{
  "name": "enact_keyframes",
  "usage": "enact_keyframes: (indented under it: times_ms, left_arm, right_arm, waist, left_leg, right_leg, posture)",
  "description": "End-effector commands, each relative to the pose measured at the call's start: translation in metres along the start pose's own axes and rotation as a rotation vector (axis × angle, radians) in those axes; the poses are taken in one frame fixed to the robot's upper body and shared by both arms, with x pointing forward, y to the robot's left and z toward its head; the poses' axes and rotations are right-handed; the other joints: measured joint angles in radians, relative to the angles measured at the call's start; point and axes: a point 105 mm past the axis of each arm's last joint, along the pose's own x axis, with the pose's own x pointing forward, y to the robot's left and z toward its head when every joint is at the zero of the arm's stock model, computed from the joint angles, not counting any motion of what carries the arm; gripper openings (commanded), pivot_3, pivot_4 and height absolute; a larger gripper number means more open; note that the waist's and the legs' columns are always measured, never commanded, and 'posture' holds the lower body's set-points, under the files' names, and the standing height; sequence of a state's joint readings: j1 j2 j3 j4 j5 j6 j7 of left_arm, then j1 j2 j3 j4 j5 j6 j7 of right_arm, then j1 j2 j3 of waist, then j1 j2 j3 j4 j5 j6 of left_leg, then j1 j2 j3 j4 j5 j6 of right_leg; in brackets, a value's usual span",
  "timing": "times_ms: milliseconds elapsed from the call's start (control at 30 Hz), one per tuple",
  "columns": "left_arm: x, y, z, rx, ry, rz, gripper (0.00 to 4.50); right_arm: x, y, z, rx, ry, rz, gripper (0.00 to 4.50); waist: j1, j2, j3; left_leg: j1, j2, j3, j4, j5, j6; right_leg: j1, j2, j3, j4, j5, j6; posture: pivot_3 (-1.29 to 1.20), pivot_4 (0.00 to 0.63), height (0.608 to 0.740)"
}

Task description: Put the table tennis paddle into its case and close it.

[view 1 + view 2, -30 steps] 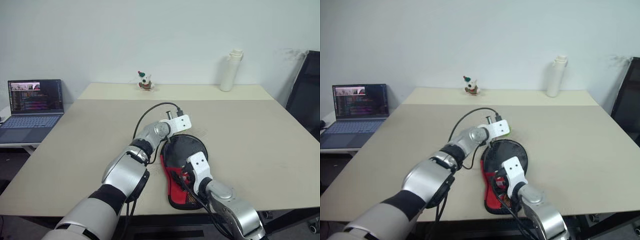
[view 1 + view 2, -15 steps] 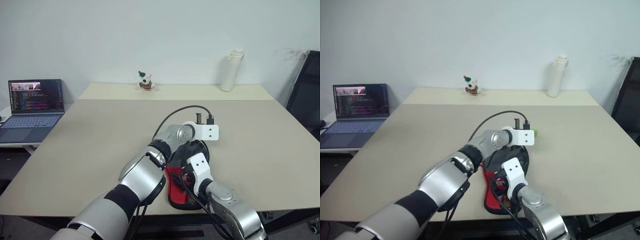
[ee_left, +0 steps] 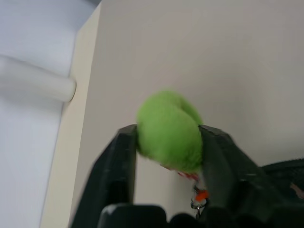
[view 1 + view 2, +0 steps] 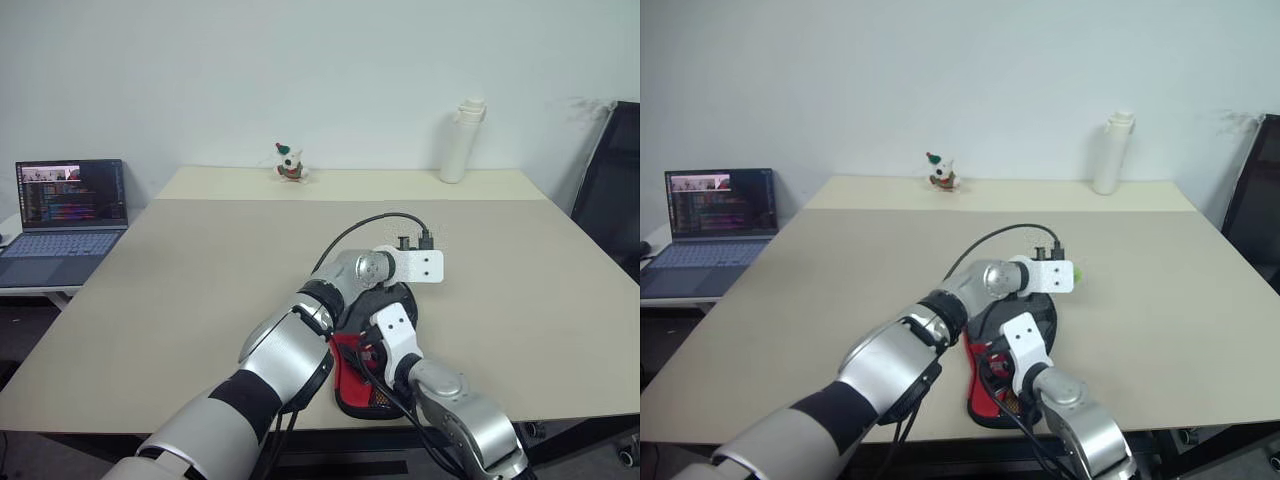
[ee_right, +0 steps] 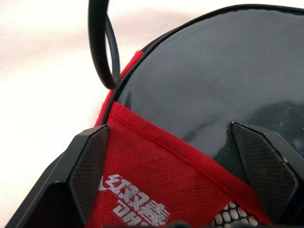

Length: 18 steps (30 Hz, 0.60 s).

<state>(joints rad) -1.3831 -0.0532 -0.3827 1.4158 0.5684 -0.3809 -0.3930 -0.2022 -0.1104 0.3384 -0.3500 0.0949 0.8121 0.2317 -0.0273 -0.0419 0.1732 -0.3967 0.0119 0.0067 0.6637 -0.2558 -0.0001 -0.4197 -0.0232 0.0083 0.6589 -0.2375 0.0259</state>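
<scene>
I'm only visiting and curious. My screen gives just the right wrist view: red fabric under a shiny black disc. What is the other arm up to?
Observer: The left end effector has a fluffy green ball between its two black fingers, touching both.
Operator: Is the ball tied to anything?
Observer: I cannot tell. A small orange clip hangs just beneath it, beside the black-and-red fabric paddle case.
Operator: What else is around?
Observer: A tall white bottle and a small toy figure stand at the far edge of the cream table.
</scene>
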Motion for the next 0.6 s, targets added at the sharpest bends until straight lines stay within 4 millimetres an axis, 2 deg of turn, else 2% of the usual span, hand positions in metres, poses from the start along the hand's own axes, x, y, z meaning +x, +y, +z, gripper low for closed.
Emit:
enact_keyframes:
  times_ms: [33, 133, 233, 400, 500, 600]
  left_arm:
    - [-0.004, 0.016, 0.011, -0.02, -0.056, 0.034, 3.39]
    - [-0.008, 0.023, 0.011, -0.077, -0.084, 0.048, 3.39]
    - [-0.018, 0.041, 0.006, -0.169, -0.121, 0.103, 3.39]
    - [-0.035, 0.062, -0.005, -0.267, -0.16, 0.182, 3.39]
    - [-0.047, 0.075, -0.008, -0.283, -0.212, 0.238, 3.39]
    - [-0.059, 0.08, -0.017, -0.285, -0.236, 0.251, 3.39]
  right_arm:
    - [0.004, -0.003, -0.042, 0.037, 0.178, 0.009, 4.5]
    - [0.006, -0.007, -0.036, 0.033, 0.166, 0.009, 4.5]
    - [0.005, -0.012, -0.025, 0.053, 0.139, 0.011, 4.5]
    - [-0.006, -0.01, -0.007, 0.095, 0.098, 0.078, 4.5]
    - [-0.021, -0.007, 0.02, 0.095, 0.003, 0.152, 4.5]
    - [-0.039, -0.005, 0.042, 0.085, -0.054, 0.232, 4.5]
  waist:
    - [-0.002, 0.0, 0.0]
    - [-0.002, 0.0, 0.0]
    - [-0.003, 0.0, 0.0]
    - [-0.001, 0.0, 0.0]
    - [0.0, 0.001, 0.0]
    - [0.0, 0.001, 0.0]
  left_leg:
    - [0.0, 0.0, 0.0, 0.0, 0.0, 0.0]
    - [0.001, 0.0, 0.001, 0.0, 0.0, 0.0]
    - [0.001, 0.0, 0.001, 0.0, 0.0, 0.0]
    - [0.0, 0.001, 0.0, 0.0, 0.0, 0.0]
    - [-0.001, 0.0, 0.0, 0.0, 0.0, 0.0]
    - [-0.003, 0.0, 0.0, 0.0, 0.0, 0.0]
  right_leg:
    - [0.0, 0.0, 0.0, 0.0, 0.0, 0.0]
    - [0.0, 0.001, 0.001, 0.001, 0.0, 0.0]
    - [0.0, 0.001, 0.001, 0.001, 0.0, 0.0]
    - [0.0, 0.001, 0.001, 0.001, 0.0, 0.0]
    - [-0.001, 0.0, 0.0, 0.0, 0.0, 0.0]
    - [-0.002, 0.0, 0.0, 0.0, 0.0, 0.0]
  posture:
    - [0.0, 0.15, 0.74]
    - [0.0, 0.15, 0.74]
    - [0.0, 0.15, 0.74]
    - [0.0, 0.15, 0.74]
    - [0.0, 0.15, 0.74]
    - [0.0, 0.15, 0.74]
